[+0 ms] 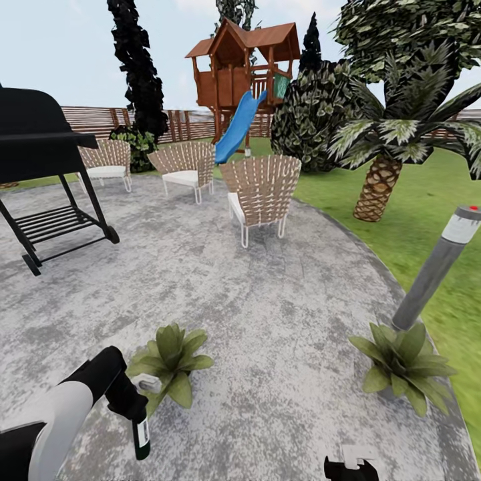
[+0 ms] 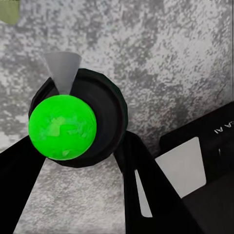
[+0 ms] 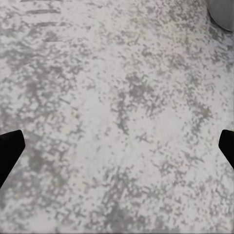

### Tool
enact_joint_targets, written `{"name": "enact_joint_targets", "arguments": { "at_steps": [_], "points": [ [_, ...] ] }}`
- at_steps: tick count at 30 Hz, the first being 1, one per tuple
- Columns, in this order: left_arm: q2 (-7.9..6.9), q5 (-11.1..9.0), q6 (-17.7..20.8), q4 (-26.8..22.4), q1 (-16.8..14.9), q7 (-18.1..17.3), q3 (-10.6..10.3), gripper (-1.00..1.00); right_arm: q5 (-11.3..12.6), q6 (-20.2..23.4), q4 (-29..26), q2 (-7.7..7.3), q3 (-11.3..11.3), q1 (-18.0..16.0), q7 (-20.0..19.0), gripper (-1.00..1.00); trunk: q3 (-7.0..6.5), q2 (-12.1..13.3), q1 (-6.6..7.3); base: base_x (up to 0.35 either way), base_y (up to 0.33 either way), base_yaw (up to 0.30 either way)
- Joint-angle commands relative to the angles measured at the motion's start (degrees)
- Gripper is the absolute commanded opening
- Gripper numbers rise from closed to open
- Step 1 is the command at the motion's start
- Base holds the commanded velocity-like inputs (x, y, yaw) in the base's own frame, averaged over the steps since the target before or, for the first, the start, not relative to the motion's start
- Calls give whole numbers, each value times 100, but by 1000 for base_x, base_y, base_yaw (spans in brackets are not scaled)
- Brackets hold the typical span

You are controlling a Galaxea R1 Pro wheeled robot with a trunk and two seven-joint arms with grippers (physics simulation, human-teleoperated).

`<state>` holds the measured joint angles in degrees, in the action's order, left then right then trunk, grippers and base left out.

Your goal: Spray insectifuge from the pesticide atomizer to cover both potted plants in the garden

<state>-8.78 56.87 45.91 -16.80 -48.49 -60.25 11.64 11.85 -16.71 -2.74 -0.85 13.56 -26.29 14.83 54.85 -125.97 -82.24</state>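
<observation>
Pesticide atomizer pinched upright in the left claw, beside a potted plant.

Bright, flat light; pixelated renders.

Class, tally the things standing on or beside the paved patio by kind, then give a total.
Wicker chairs: 3
Potted plants: 2
Barbecue grill: 1
Bollard lamp: 1
Palm: 1
Total: 8
</observation>
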Motion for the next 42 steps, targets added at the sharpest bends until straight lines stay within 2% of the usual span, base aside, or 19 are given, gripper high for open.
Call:
{"name": "enact_joint_targets", "arguments": {
  "at_steps": [1, 9, 18, 25, 33, 42],
  "points": [
    [10, 50, 32, -7, -2, -38, 48, -100, 58, -17, 1, -2, 50, -2, 11, 100, 14, -2, 1, 17, -5, 0],
    [17, 46, 36, -7, -3, -39, 57, -100, 63, -17, 1, -3, 50, -2, 14, 100, 45, -2, 1, 84, -153, 0],
    [-17, 61, 27, 24, 5, -29, 44, -100, 63, -17, 1, -3, 50, -4, 19, 100, 79, -2, 1, 15, -17, 0],
    [-29, 61, 5, -1, 353, -5, 20, -100, 47, -17, 7, -8, 50, -4, 2, 100, 104, -2, 1, 29, 0, 0],
    [7, 44, 14, -15, 375, -7, 69, -100, 28, -21, 10, -38, 50, 1, -14, 100, 105, -2, 1, 286, 0, 0],
    [-21, 7, -31, 47, 441, 1, 79, -100, 35, -24, 2, -25, 59, 1, -8, 100, 105, -2, 1, 32, 0, 0]
  ]
}}
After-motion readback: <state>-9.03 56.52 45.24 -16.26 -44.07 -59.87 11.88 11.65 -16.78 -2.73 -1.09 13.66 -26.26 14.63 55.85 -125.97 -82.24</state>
